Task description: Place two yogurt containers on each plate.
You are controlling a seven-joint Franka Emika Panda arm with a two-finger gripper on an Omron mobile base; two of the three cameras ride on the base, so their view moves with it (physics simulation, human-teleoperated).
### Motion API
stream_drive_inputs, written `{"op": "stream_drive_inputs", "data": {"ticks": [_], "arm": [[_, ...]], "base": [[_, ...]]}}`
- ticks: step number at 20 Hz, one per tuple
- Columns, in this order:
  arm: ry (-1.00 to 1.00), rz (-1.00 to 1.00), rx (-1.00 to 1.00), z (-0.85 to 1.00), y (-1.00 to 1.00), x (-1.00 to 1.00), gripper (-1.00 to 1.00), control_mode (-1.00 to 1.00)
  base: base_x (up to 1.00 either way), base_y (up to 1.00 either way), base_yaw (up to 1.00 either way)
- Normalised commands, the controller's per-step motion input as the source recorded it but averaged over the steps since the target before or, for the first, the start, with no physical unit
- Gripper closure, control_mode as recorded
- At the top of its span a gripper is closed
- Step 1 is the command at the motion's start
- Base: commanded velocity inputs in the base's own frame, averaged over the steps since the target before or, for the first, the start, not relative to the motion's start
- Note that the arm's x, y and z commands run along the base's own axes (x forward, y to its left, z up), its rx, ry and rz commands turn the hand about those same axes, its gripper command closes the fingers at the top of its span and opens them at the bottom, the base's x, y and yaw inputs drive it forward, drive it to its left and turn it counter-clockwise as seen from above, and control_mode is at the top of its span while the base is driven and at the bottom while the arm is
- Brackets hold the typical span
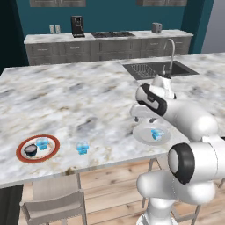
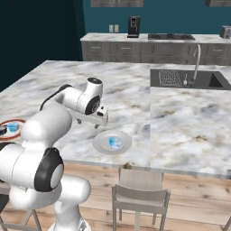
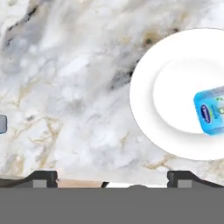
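The plain white plate [image 1: 141, 135] [image 2: 100, 143] [image 3: 146, 87] lies near the counter's front edge with one pale blue yogurt container [image 1: 156, 134] [image 2: 114, 142] [image 3: 212, 110] on it. My gripper [image 1: 147, 117] [image 2: 100, 122] [image 3: 113, 179] hangs open and empty above the marble just left of this plate, its fingertips [image 3: 43, 177] wide apart. At the far left, the orange-rimmed plate [image 1: 52, 154] [image 2: 5, 122] carries a black container [image 1: 30, 150] and a blue one [image 1: 42, 143] [image 2: 13, 127]. Another blue container [image 1: 82, 147] stands alone on the counter between the plates.
The marble island [image 1: 79, 101] has a sink [image 1: 158, 69] with a tall faucet [image 1: 170, 52] at its far right. Stools [image 1: 55, 200] [image 2: 137, 194] stand below the front edge. A back counter with a coffee machine [image 1: 77, 26] lies beyond.
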Motion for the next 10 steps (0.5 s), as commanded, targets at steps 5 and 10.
{"op": "stream_drive_inputs", "data": {"ticks": [5,10], "arm": [[0.0,0.46,-0.11,0.12,0.96,-0.24,-1.0,-1.0],[0.01,0.35,-0.08,0.0,0.88,-0.15,-1.0,-1.0]], "base": [[0.0,0.0,0.0],[0.0,0.0,0.0]]}}
